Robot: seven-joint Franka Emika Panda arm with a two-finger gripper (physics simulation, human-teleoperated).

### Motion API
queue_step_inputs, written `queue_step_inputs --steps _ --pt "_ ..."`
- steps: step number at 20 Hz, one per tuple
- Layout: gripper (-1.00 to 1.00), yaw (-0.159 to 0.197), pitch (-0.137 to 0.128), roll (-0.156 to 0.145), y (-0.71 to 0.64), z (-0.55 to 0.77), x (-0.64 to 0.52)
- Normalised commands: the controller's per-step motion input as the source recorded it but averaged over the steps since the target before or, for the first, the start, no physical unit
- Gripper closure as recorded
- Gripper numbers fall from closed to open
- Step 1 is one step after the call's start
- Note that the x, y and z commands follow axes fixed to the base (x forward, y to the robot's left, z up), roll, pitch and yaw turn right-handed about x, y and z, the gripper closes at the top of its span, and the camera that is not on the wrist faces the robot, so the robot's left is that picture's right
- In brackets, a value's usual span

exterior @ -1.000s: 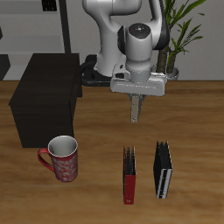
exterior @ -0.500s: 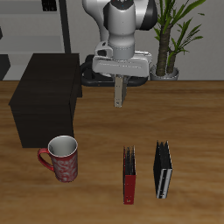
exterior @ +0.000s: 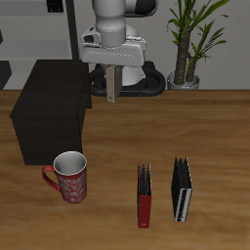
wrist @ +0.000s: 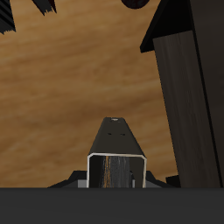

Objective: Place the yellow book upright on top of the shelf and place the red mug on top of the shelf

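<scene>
My gripper (exterior: 112, 81) is shut on the yellow book (exterior: 112, 86), a thin tan-grey book that hangs upright in the air above the table, beside the shelf's far corner. In the wrist view the book (wrist: 115, 149) sticks out between my fingers. The shelf (exterior: 49, 109) is a big dark flat-topped cabinet; its side also shows in the wrist view (wrist: 188, 87). Its top is bare. The red mug (exterior: 69, 177) with a pale speckled pattern stands upright on the table in front of the shelf, near the front edge.
A red book (exterior: 145, 195) and a black book with white stripes (exterior: 182, 189) stand upright near the table's front edge. A potted plant (exterior: 187, 44) stands at the back to the right of the robot's base (exterior: 132, 86).
My gripper has carried the yellow book up and back across the table toward the shelf. The mug and the other books have not moved.
</scene>
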Motion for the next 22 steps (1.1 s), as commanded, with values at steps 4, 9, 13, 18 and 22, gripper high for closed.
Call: queue_step_inputs --steps 4,9,13,18,22 --pt "1.0 -0.035 -0.021 -0.022 -0.52 0.47 -0.22" --pt "1.0 -0.008 -0.045 -0.015 -0.26 0.36 -0.22" --pt "1.0 -0.079 -0.019 -0.019 -0.39 0.4 -0.22" --pt "1.0 -0.137 -0.048 -0.102 -0.44 0.3 -0.16" --pt "1.0 -0.156 0.001 -0.055 -0.24 0.14 -0.12"
